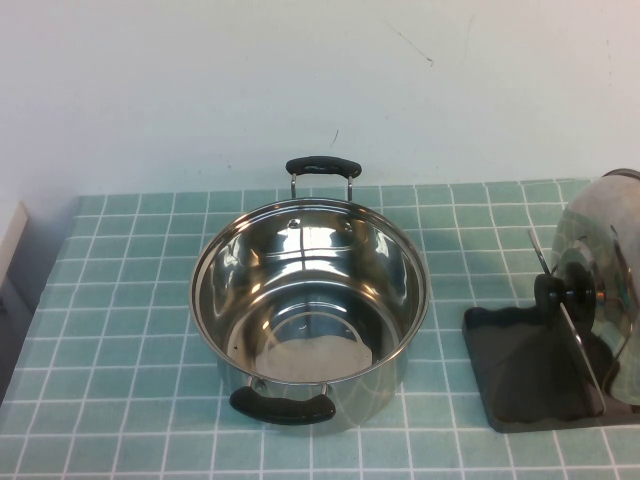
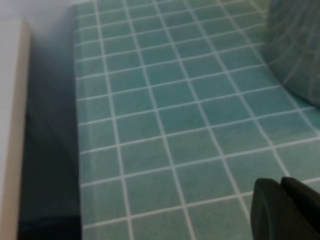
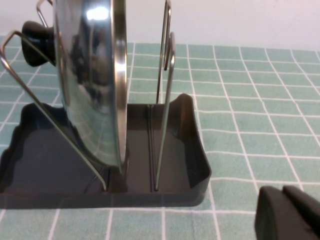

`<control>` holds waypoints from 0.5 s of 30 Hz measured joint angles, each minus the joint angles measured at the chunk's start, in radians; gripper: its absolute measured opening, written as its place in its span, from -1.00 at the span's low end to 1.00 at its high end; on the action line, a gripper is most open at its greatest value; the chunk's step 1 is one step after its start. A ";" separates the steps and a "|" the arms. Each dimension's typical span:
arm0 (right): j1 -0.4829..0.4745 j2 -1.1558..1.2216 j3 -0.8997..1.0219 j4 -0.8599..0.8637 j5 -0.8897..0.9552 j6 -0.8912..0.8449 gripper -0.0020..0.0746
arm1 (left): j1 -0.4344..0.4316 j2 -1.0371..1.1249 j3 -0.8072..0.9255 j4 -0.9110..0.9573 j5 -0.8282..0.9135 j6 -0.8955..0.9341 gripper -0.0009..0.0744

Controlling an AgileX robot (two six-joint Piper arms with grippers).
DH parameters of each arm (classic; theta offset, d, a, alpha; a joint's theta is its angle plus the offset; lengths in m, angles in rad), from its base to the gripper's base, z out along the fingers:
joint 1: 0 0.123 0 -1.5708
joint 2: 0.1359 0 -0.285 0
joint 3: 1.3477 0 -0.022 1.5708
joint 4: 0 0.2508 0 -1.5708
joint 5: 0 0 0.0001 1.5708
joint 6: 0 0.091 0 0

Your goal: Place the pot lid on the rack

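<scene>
the pot lid point(image 1: 600, 250) is round and of shiny steel, with a black knob at its centre. it stands on its edge in the rack point(image 1: 530, 375), between the thin wire dividers, and leans a little on one slanted wire. the rack is a dark plastic tray lying flat on the green tiled tabletop point(image 1: 130, 300).

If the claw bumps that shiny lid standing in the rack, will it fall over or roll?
Probably it would only wobble: the pot lid stands on edge in the rack, between its wire dividers. Lifted clear, it might roll, being round. Its polished steel looks slippery; the black knob seems the safer grip. Neither claw touches it: right claw, left claw.
</scene>
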State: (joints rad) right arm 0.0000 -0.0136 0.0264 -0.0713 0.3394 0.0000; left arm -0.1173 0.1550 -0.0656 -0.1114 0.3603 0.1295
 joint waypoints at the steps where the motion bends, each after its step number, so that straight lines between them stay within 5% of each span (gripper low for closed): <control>1: 0.000 0.000 0.000 0.000 0.001 0.000 -0.95 | 0.023 -0.020 0.002 0.029 0.029 -0.020 -0.98; 15: 0.000 0.000 -0.002 0.000 0.002 0.000 -0.95 | 0.093 -0.168 0.073 0.121 -0.022 -0.056 -0.98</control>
State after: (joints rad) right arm 0.0000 -0.0136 0.0246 -0.0710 0.3417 0.0000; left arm -0.0246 -0.0129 0.0078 0.0096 0.3388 0.0732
